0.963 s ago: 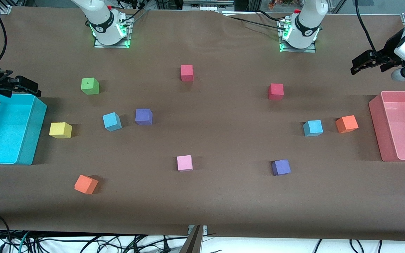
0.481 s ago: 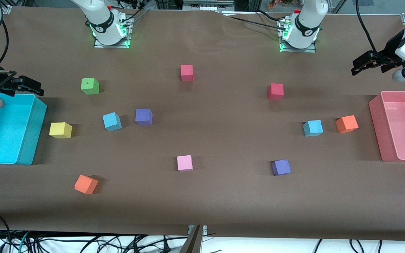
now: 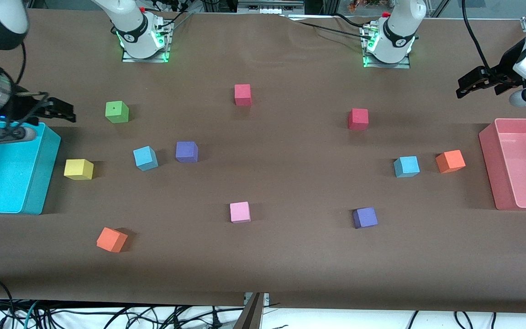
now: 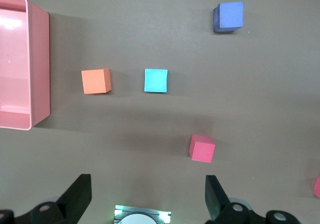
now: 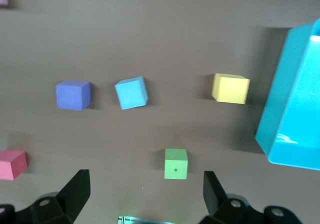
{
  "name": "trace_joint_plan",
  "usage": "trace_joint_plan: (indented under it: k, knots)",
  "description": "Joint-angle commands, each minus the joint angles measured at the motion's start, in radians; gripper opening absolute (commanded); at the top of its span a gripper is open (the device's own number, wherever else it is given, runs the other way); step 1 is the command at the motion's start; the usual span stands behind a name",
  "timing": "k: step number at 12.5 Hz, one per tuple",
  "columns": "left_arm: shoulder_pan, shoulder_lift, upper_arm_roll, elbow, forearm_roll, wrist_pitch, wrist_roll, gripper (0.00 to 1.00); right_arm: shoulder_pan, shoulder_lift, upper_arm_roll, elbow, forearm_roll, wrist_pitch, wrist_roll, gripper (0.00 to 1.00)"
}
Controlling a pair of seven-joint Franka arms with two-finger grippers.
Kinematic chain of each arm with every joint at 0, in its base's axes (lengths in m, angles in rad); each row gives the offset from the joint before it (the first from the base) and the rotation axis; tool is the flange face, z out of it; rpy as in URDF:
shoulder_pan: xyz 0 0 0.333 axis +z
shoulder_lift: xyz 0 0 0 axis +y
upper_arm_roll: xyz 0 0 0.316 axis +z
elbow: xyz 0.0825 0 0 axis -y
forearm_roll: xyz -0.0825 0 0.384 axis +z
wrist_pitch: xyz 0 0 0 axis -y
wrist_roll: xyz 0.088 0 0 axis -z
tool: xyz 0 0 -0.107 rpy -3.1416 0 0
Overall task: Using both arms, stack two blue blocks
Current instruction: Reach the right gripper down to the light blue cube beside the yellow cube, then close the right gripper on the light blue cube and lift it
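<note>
Two matte foam blue blocks, well apart on brown paper-covered table

Left gripper splayed wide over bare table near glossy pink bin; right gripper likewise, beside cyan bin.

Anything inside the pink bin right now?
The pink bin looks empty: bare floor in the front view. The left wrist view shows no block either, though part is cut off.

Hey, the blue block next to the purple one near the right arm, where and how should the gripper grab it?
Come straight down on the blue block and pinch two opposite side faces. It sits turned askew, so rotate the open right gripper to match. Choose the pair that keeps fingers away from the purple block beside it.
</note>
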Motion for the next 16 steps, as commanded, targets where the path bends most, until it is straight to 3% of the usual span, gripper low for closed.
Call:
trace_joint_plan:
  k: [1, 4, 7, 9, 10, 16]
  knots:
    - [0.008, -0.006, -0.002, -0.001, -0.019, 0.007, 0.004, 1.0, 0.063, 0.035, -0.001, -0.037, -0.008, 0.015, -0.019, 1.0]
    - [0.008, -0.008, -0.004, 0.002, -0.017, 0.005, 0.005, 1.0, 0.098, 0.037, 0.002, -0.209, -0.01, 0.215, -0.028, 1.0]
    - [0.006, -0.006, -0.004, 0.005, -0.013, 0.005, 0.004, 1.0, 0.106, 0.052, 0.005, -0.461, -0.011, 0.535, -0.056, 1.0]
    - [0.002, -0.008, -0.004, 0.008, -0.01, 0.005, 0.007, 1.0, 0.106, 0.107, 0.005, -0.572, -0.013, 0.712, -0.065, 1.0]
    - [0.0, -0.008, -0.004, 0.01, -0.008, 0.005, 0.007, 1.0, 0.108, 0.135, 0.005, -0.606, -0.015, 0.793, -0.083, 1.0]
    - [-0.003, -0.006, -0.007, 0.002, -0.013, 0.01, -0.004, 1.0, 0.126, 0.259, 0.005, -0.607, -0.015, 0.967, -0.091, 0.99]
